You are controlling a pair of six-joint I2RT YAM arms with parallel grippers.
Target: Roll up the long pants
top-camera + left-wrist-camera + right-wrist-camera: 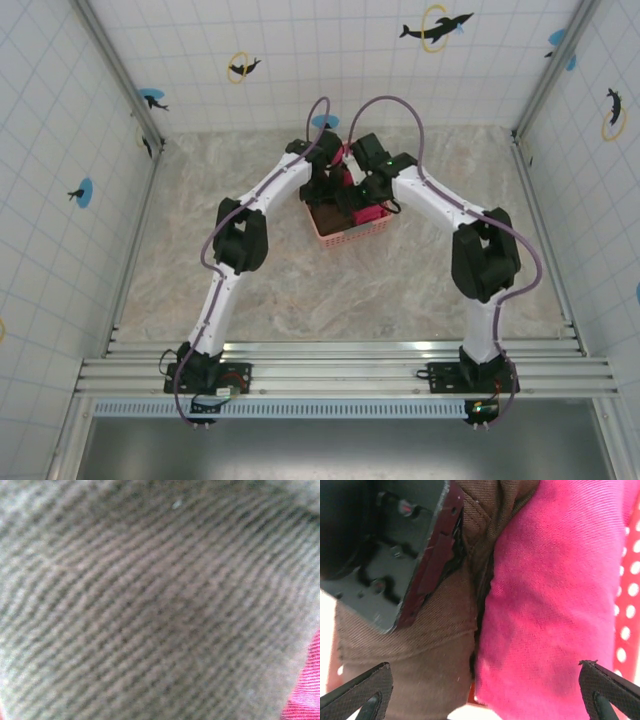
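Long pants (420, 645), under left end effector

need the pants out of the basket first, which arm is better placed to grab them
Left, probably. The left gripper is pressed into the long pants, while the open right gripper spans both them and the pink cloth.

You were working in a robot lab cell: white tiled walls (330, 70) (dolphin stickers (436, 28) on them) boxed in a marble-look table (300, 295) with an aluminium mounting rail (340, 375).
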